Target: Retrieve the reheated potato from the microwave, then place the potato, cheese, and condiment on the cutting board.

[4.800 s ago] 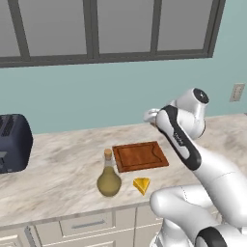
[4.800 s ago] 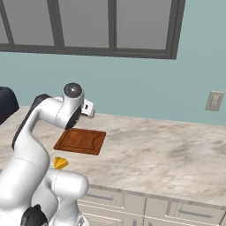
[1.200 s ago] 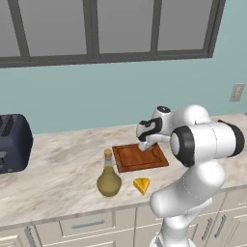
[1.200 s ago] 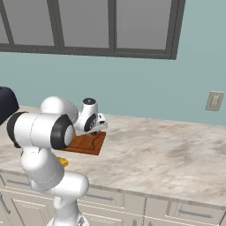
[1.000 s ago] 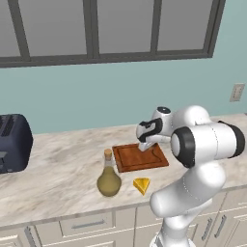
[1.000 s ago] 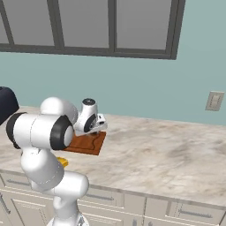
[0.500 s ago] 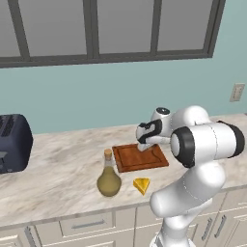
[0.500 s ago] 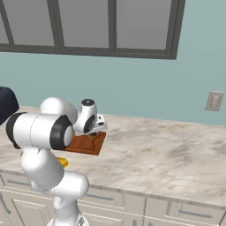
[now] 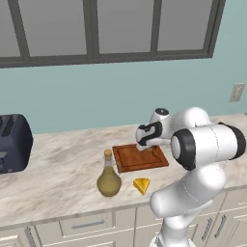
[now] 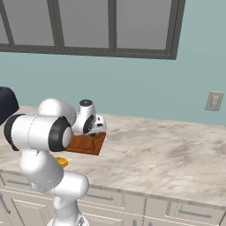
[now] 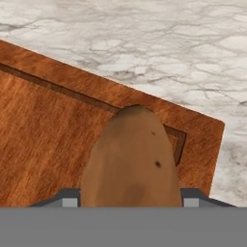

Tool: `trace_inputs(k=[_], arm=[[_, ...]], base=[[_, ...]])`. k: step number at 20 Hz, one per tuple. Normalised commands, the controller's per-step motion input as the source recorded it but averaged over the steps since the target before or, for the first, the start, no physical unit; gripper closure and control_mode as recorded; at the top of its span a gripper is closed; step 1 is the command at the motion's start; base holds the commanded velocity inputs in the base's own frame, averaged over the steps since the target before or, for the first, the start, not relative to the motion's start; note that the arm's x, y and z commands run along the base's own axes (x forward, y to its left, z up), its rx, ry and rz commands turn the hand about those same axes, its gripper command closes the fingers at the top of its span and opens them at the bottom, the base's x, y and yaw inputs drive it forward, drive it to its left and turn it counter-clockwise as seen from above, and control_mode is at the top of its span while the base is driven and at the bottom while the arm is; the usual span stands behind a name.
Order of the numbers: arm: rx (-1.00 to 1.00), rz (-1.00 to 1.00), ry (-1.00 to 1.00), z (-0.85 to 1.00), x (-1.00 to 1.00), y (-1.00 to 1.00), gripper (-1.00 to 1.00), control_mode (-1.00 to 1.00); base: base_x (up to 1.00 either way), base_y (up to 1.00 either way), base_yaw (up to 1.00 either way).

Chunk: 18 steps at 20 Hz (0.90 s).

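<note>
The brown potato (image 11: 130,154) sits between my gripper's (image 11: 129,195) jaws, which are shut on it. It hangs low over the far right corner of the reddish-brown cutting board (image 11: 43,130); whether it touches the wood I cannot tell. From the left base view, my gripper (image 9: 143,144) points down over the board's (image 9: 132,159) far right part. The olive condiment bottle (image 9: 109,176) stands on the counter left of the board, and the yellow cheese wedge (image 9: 141,185) lies in front of it. The microwave is out of view.
A dark blue toaster (image 9: 12,142) stands at the far left of the marble counter (image 9: 58,169). The counter runs on to the right (image 10: 167,154) under the window wall. Cabinet drawers line the front edge.
Over the last second my hand has sunk slightly toward the board with the potato still held. Bottle, cheese and board have not moved.
</note>
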Motion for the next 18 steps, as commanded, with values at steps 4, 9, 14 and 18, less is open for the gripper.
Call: trace_inputs(k=[4,9,14,18], arm=[[0.00,-0.13,0.00,-0.28,-0.38,0.00,1.00,-1.00],[0.00,-0.09,0.00,-0.28,-0.23,0.00,1.00,-1.00],[0.00,-0.07,0.02,-0.35,-0.20,0.00,-1.00,-1.00],[0.00,-0.05,0.07,-0.39,-0.16,0.00,-1.00,-1.00]], base=[[0.00,0.00,0.00],[0.00,0.00,0.00],[0.00,0.00,0.00],[0.00,0.00,0.00]])
